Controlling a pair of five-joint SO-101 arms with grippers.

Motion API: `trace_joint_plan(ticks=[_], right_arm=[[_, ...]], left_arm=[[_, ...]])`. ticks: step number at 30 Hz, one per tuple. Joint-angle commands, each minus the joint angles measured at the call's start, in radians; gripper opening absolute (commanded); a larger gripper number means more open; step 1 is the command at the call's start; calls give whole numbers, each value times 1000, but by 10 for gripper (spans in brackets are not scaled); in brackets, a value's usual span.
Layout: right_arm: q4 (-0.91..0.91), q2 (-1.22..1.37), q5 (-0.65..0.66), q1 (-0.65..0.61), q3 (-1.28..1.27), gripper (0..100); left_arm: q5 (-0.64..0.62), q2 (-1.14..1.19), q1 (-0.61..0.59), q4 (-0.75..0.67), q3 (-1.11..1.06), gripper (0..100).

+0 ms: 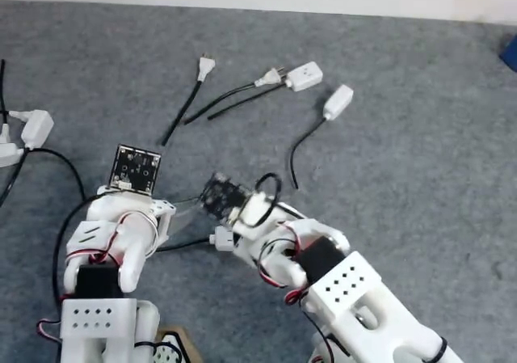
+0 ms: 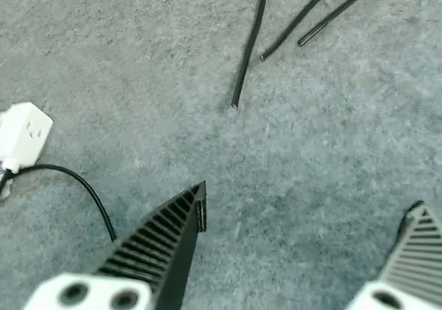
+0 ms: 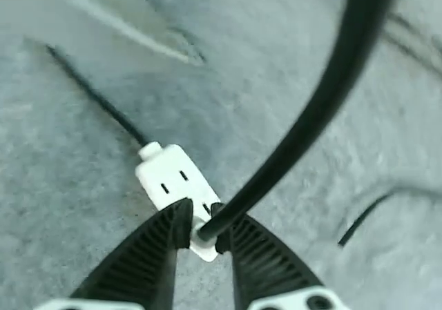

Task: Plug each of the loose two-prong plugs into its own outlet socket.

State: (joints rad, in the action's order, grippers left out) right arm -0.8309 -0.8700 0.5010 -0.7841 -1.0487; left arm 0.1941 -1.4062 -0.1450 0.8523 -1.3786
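Tools out: right tool [image 3: 202,220] clamped narrow on a black cord [image 3: 304,123], left tool [image 2: 309,198] spread wide.
My right tool holds the cord's end against a white socket [image 3: 169,179] lying on the grey desk [image 1: 404,177]. My left hangs over the desk, a loose plug [image 1: 205,66] well ahead and another socket [image 1: 36,127] off to its left.

Grey carpet [image 1: 420,177] carries white outlet sockets [image 1: 305,75], a plug [image 1: 205,68] and loose black cords [image 1: 182,112].
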Motion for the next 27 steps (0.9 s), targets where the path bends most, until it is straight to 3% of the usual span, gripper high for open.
trace_joint_plan(ticks=[1, 5, 11, 17, 22, 27], right_arm=[[-5, -2, 75, -51, 73, 6], [-5, 99, 103, -84, 108, 6], [-31, 153, 229, -171, 107, 6], [-182, 163, 407, -234, 168, 6], [-232, 165, 411, -206, 274, 6], [-269, 153, 402, -225, 285, 6]], left_arm=[[11, -2, -15, -37, 4, 415], [11, -5, -33, -37, 5, 415], [18, -4, -236, -80, 12, 415], [150, -4, -420, -81, 15, 415], [204, -4, -532, -77, 36, 415], [203, -2, -539, 8, 128, 415]])
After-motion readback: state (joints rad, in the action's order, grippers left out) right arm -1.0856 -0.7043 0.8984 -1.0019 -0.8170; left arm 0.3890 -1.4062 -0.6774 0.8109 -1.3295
